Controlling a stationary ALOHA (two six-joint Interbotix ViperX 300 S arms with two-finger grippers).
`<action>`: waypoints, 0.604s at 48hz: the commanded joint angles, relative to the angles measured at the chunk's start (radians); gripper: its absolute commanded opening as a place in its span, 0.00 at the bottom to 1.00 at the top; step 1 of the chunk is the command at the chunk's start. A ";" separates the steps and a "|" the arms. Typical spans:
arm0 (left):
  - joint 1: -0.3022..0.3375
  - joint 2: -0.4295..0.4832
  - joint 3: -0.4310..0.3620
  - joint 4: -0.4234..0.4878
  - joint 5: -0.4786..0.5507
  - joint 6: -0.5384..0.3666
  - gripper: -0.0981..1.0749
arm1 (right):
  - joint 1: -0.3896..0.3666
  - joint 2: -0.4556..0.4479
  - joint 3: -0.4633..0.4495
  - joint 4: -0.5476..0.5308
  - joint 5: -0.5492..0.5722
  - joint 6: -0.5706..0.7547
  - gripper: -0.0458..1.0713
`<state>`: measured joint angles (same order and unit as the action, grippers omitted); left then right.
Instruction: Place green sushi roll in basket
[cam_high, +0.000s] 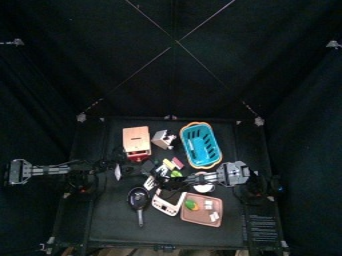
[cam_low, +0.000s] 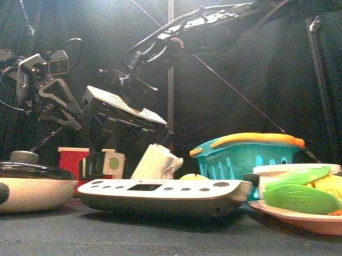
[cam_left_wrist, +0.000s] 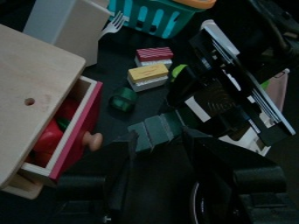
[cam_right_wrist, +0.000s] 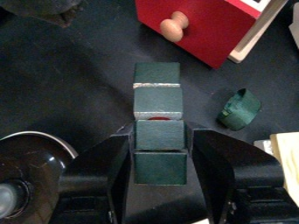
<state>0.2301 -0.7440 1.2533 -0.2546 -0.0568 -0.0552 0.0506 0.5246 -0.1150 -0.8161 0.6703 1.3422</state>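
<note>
The green sushi roll (cam_right_wrist: 159, 92) is a long dark green bar in several slices, with red showing at one joint. It lies lengthways between my right gripper's jaws (cam_right_wrist: 162, 162), which press on both its sides. In the top view that gripper (cam_high: 168, 178) is at the table's middle, in front of the turquoise basket (cam_high: 201, 145). The basket also shows in the front view (cam_low: 247, 158) and the left wrist view (cam_left_wrist: 149, 14). My left gripper (cam_left_wrist: 158, 197) is open and empty, resting at the table's left edge (cam_high: 83, 178).
A pinkish-orange box (cam_high: 138, 141) with a red drawer and knob (cam_right_wrist: 173, 28) stands left of the basket. A small loose green piece (cam_right_wrist: 239, 108) lies beside the roll. Two more sushi pieces (cam_left_wrist: 151, 66), a black pan (cam_high: 138, 203) and a pink tray (cam_high: 201, 210) crowd the front.
</note>
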 joint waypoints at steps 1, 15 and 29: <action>-0.005 0.000 -0.025 0.003 -0.009 0.002 0.80 | 0.003 -0.089 -0.029 -0.003 0.009 -0.002 0.73; -0.005 0.000 -0.025 0.003 -0.009 0.003 0.80 | -0.002 -0.218 -0.002 -0.020 0.222 -0.003 0.73; -0.005 0.000 -0.018 0.005 -0.008 0.003 0.80 | -0.057 -0.380 0.107 -0.041 0.433 0.006 0.73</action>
<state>0.2270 -0.7455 1.2517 -0.2531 -0.0583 -0.0537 0.0215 0.2393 -0.0215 -0.8483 1.0584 1.3453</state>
